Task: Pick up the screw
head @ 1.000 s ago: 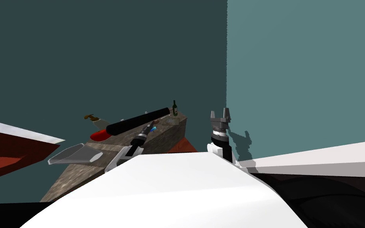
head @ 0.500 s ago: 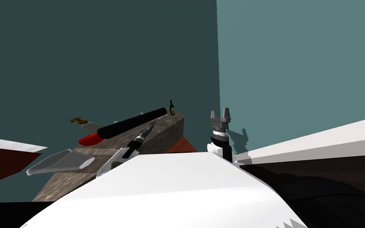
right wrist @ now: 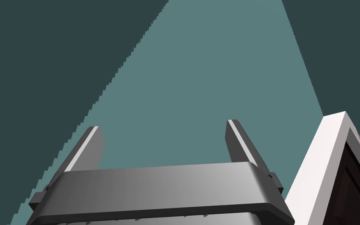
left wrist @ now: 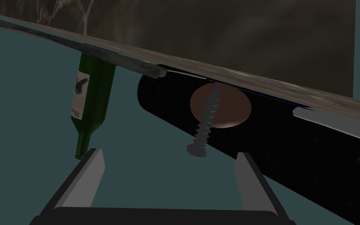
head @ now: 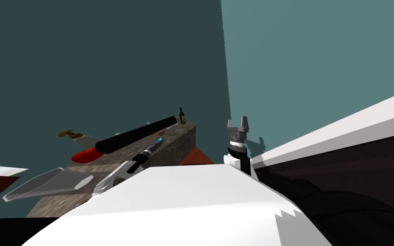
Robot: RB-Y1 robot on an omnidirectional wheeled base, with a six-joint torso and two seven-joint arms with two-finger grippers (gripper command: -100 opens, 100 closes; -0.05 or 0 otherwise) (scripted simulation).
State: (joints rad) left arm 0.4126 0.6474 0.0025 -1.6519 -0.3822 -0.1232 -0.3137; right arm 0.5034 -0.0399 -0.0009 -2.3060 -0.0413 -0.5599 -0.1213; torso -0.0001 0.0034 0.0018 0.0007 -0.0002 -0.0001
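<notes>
left gripper (left wrist: 170, 153) stands with fingers apart; i see the screw (left wrist: 204, 124) just ahead, untouched; right gripper (right wrist: 163, 125) is spread too.

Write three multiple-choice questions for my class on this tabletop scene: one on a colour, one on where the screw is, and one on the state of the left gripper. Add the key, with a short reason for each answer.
1. The slim-necked bottle with the white label is
A. red
B. dark green
C. yellow

2. What lies straight ahead of the left gripper, in line with the gap between its fingers?
A. the small grey threaded screw
B. the bottle
C. a blue mug

3. The left gripper is
A. shut on the screw
B. shut on the bottle
C. open, touching nothing

Key
1 B: the bottle's body is dark green in the left wrist view.
2 A: the screw is in line with the gap, while the bottle is out past one finger.
3 C: the fingers stand wide apart, short of the screw.
</notes>
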